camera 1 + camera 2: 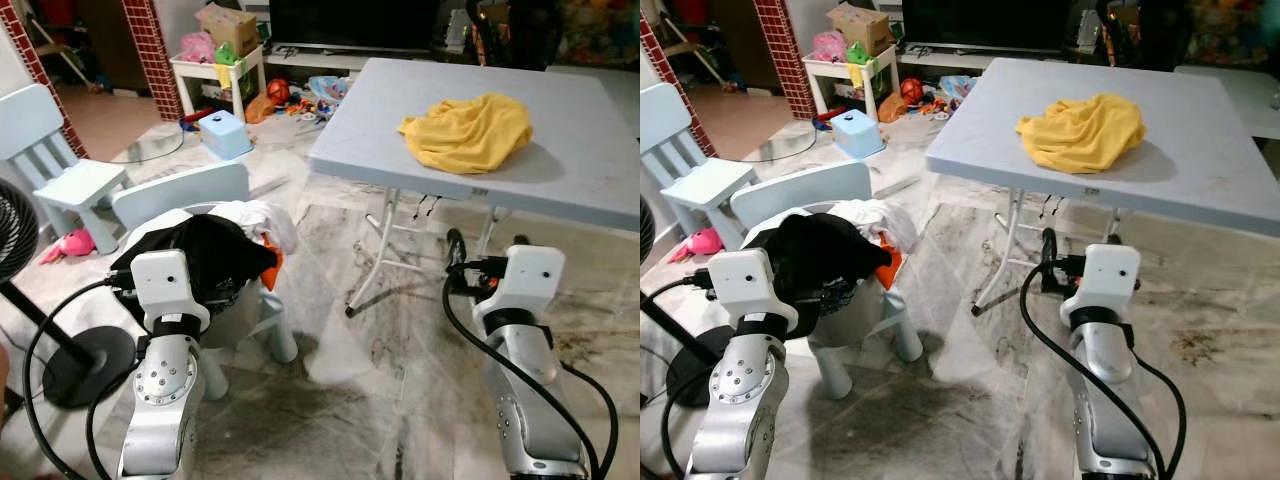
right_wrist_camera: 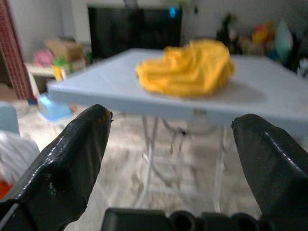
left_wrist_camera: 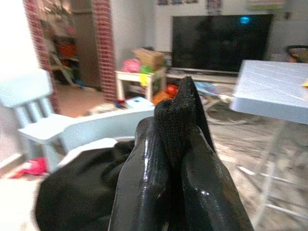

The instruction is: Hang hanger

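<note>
Floor (image 1: 400, 340) lay bare between the two arms, with lots of room to move there. Just to the left stood a small pale blue chair (image 1: 180, 192). It was piled with a black cloth (image 1: 205, 262), a white cloth (image 1: 262, 218) and a bit of orange cloth (image 1: 272, 268). The black cloth hung over the chair's front edge.

The left gripper (image 3: 180, 103) was just above the black cloth. Its two fingers were pressed tight together, and I could see black cloth held between them.

The right gripper (image 2: 173, 118) had its fingers spread wide apart, holding nothing. It pointed at the near edge of the grey table (image 1: 560, 170), from higher than the table top. A yellow cloth (image 1: 468, 130) lay crumpled on the table, back from that edge. The thin white table legs (image 1: 375, 255) stood close ahead of the right arm.

A fan (image 1: 15, 230) on a round black base (image 1: 85, 362) stood close by the left arm. A pale blue chair (image 1: 60, 170) was farther back.

Where the hanger was, I could not tell.
</note>
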{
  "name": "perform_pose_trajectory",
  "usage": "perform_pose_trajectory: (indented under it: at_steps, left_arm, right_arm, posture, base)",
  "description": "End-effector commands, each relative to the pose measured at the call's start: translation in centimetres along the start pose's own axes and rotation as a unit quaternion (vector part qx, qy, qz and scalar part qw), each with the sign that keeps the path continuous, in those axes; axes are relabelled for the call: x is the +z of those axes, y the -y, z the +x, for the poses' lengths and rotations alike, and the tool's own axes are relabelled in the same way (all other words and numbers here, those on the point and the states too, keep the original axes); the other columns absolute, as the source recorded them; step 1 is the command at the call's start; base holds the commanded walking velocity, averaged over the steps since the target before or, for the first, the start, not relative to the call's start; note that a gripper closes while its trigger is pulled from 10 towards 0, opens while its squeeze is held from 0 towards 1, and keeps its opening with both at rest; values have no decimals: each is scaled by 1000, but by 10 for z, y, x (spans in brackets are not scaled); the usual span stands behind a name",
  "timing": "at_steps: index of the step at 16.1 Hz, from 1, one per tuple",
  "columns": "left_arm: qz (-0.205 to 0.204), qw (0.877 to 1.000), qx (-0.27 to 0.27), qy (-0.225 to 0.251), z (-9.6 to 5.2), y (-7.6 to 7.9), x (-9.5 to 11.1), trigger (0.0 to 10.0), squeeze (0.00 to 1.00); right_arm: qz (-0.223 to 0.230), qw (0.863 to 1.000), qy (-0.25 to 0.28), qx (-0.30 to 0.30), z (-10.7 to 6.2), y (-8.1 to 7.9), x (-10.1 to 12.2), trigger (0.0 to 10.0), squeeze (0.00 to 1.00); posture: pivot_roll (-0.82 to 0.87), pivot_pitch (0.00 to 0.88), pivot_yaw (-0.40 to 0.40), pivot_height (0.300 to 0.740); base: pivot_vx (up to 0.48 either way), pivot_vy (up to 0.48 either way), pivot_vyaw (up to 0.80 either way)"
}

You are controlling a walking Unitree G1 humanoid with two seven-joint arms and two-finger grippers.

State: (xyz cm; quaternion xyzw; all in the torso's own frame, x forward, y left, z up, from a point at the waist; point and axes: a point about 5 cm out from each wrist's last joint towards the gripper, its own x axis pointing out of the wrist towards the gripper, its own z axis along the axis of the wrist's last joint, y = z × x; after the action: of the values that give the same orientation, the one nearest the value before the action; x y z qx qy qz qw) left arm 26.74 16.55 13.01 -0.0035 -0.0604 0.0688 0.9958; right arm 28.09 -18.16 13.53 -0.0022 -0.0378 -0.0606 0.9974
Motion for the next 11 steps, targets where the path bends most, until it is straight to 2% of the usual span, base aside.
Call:
perform_pose_trajectory:
  at_steps: [1,2,4,5,7,11]
  left_arm:
    - [-8,1000,-10,-1,2,2,0,10000,0]
    - [-11,1000,-24,-10,1,8,-3,10000,0]
    - [-14,999,-43,-22,-1,14,-6,10000,0]
    - [-28,997,-65,-30,-4,17,-7,10000,0]
    - [-29,995,-89,-35,-6,21,-10,10000,0]
    - [-29,995,-93,-26,3,19,-3,10000,0]
  right_arm:
    - [0,1000,-24,-5,0,2,-6,10000,0]
    - [2,998,-56,-8,-2,1,-12,10000,0]
    - [11,997,-71,-6,-4,2,-15,10000,0]
    - [4,998,-61,-7,-5,4,-13,10000,0]
    - [1,998,-60,-14,-7,7,-12,10000,0]
    - [-1,999,-46,-12,-7,6,-5,10000,0]
  posture:
    - [-75,0,25,740]
    - [-77,0,26,740]
    - [-87,0,37,740]
    - [-96,0,48,740]
    - [-101,0,54,740]
    - [-104,0,56,740]
  base:
    - [0,0,-800]
    - [0,0,-800]
    - [0,0,-778]
    - [0,0,-800]
    - [0,0,-800]
    - [0,0,-800]
